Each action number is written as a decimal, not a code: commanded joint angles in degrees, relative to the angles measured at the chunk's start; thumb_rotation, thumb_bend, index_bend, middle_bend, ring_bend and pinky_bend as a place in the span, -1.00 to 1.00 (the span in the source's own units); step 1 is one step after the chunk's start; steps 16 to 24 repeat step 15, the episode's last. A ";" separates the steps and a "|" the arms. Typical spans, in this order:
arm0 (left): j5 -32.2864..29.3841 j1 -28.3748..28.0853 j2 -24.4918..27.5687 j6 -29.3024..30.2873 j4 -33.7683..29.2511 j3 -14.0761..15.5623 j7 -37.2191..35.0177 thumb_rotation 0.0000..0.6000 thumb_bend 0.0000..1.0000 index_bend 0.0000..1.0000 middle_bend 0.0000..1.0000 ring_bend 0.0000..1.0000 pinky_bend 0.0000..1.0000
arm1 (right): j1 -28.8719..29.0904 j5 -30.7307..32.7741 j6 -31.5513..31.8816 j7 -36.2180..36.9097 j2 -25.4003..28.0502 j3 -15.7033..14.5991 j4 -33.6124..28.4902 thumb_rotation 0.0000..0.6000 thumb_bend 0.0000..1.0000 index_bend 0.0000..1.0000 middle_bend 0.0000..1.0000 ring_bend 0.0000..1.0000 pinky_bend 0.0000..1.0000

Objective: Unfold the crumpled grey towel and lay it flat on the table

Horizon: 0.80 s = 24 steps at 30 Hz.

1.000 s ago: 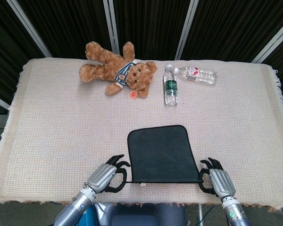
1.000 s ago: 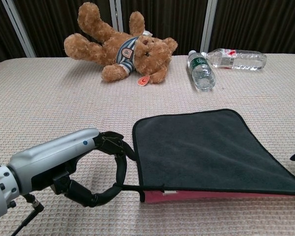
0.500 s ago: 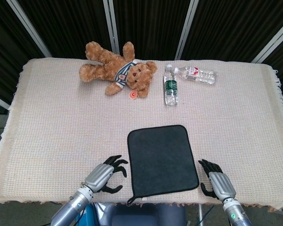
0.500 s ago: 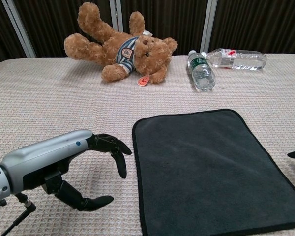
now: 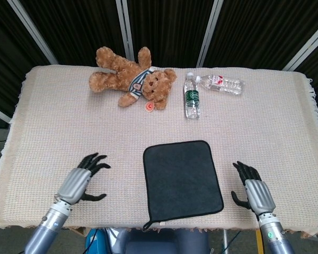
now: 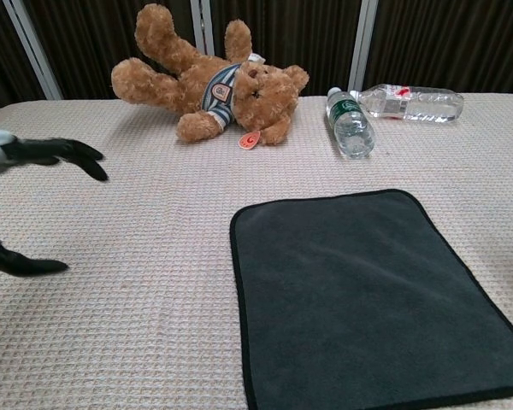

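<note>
The grey towel [image 5: 182,178] lies spread flat near the table's front edge, a small loop hanging over the edge at its near left corner; it fills the lower right of the chest view [image 6: 372,299]. My left hand [image 5: 82,181] hovers open well to the left of the towel, fingers spread; only its dark fingertips [image 6: 56,152] show in the chest view. My right hand [image 5: 254,191] is open to the right of the towel, apart from it.
A brown teddy bear [image 5: 131,78] lies at the back of the table. Two clear plastic bottles [image 5: 192,102] [image 5: 221,83] lie to its right. A beige woven cloth [image 5: 53,127] covers the table, with fringed edges left and right.
Both hands let go of the towel's near corners and the towel dropped flat. The left hand has since moved far to the left, the right hand slightly right.
</note>
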 commanded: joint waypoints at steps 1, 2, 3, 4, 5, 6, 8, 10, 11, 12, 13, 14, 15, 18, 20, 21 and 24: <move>3.77 4.95 5.76 7.74 2.75 1.42 5.35 1.00 -0.83 -0.68 -0.94 -1.00 -1.00 | -0.31 -1.68 2.79 -0.32 0.62 1.59 2.59 1.00 -0.32 -1.00 -1.00 -1.00 -1.00; 4.20 5.86 6.71 9.25 3.24 1.55 6.56 1.00 -0.86 -0.71 -0.95 -1.00 -1.00 | -0.48 -2.15 3.61 -0.51 0.52 1.80 3.55 1.00 -0.35 -1.00 -1.00 -1.00 -1.00; 4.33 6.59 7.44 10.48 3.75 1.59 7.61 1.00 -0.88 -0.74 -0.96 -1.00 -1.00 | -0.59 -2.38 4.07 -0.74 0.45 1.91 4.17 1.00 -0.39 -1.00 -1.00 -1.00 -1.00; 4.47 7.49 8.26 11.85 4.21 1.67 8.88 1.00 -0.90 -0.75 -0.96 -1.00 -1.00 | -0.79 -2.67 4.84 -1.35 0.39 2.06 5.19 1.00 -0.42 -1.00 -1.00 -1.00 -1.00; 4.28 8.45 9.09 13.21 4.66 1.66 10.18 1.00 -0.91 -0.77 -0.97 -1.00 -1.00 | -0.98 -2.87 5.45 -1.80 0.30 2.17 5.88 1.00 -0.44 -1.00 -1.00 -1.00 -1.00; 4.03 9.34 9.79 14.28 4.73 1.72 10.82 1.00 -0.93 -0.79 -0.98 -1.00 -1.00 | -1.19 -2.96 6.10 -2.03 0.26 2.39 6.54 1.00 -0.47 -1.00 -1.00 -1.00 -1.00; 3.10 10.98 11.11 15.63 4.47 2.02 10.45 1.00 -0.96 -0.81 -0.99 -1.00 -1.00 | -1.57 -3.58 7.24 -1.93 0.09 2.54 7.35 1.00 -0.51 -1.00 -1.00 -1.00 -1.00; 2.39 12.55 12.54 16.81 4.90 2.24 9.51 1.00 -1.00 -0.83 -0.99 -1.00 -1.00 | -1.99 -4.31 8.29 -1.86 0.12 2.53 8.09 1.00 -0.53 -1.00 -1.00 -1.00 -1.00; 2.27 13.19 12.97 17.37 5.67 2.20 8.90 1.00 -1.00 -0.84 -0.99 -1.00 -1.00 | -2.19 -4.63 8.78 -1.78 0.20 2.55 8.38 1.00 -0.54 -1.00 -1.00 -1.00 -1.00; 2.01 13.91 13.24 18.07 6.80 2.05 8.06 1.00 -1.00 -0.84 -0.99 -1.00 -1.00 | -2.40 -4.96 9.39 -1.52 0.29 2.67 8.67 1.00 -0.55 -1.00 -1.00 -1.00 -1.00; 1.75 14.55 13.31 18.65 8.11 1.80 6.83 1.00 -1.00 -0.85 -1.00 -1.00 -1.00 | -2.60 -5.24 9.95 -1.00 0.37 2.81 8.94 1.00 -0.56 -1.00 -1.00 -1.00 -1.00; 1.54 14.94 13.49 18.67 9.29 1.67 5.71 1.00 -1.00 -0.86 -1.00 -1.00 -1.00 | -2.78 -5.36 10.38 -0.44 0.44 2.96 9.13 1.00 -0.56 -1.00 -1.00 -1.00 -1.00; 1.04 15.23 13.87 18.57 9.96 1.58 4.98 1.00 -1.00 -0.87 -1.00 -1.00 -1.00 | -2.89 -5.37 10.59 -0.06 0.51 3.07 9.22 1.00 -0.56 -1.00 -1.00 -1.00 -1.00; 1.04 15.23 13.87 18.57 9.96 1.58 4.98 1.00 -1.00 -0.87 -1.00 -1.00 -1.00 | -2.89 -5.37 10.59 -0.06 0.51 3.07 9.22 1.00 -0.56 -1.00 -1.00 -1.00 -1.00; 1.04 15.23 13.87 18.57 9.96 1.58 4.98 1.00 -1.00 -0.87 -1.00 -1.00 -1.00 | -2.89 -5.37 10.59 -0.06 0.51 3.07 9.22 1.00 -0.56 -1.00 -1.00 -1.00 -1.00; 1.04 15.23 13.87 18.57 9.96 1.58 4.98 1.00 -1.00 -0.87 -1.00 -1.00 -1.00 | -2.89 -5.37 10.59 -0.06 0.51 3.07 9.22 1.00 -0.56 -1.00 -1.00 -1.00 -1.00; 1.04 15.23 13.87 18.57 9.96 1.58 4.98 1.00 -1.00 -0.87 -1.00 -1.00 -1.00 | -2.89 -5.37 10.59 -0.06 0.51 3.07 9.22 1.00 -0.56 -1.00 -1.00 -1.00 -1.00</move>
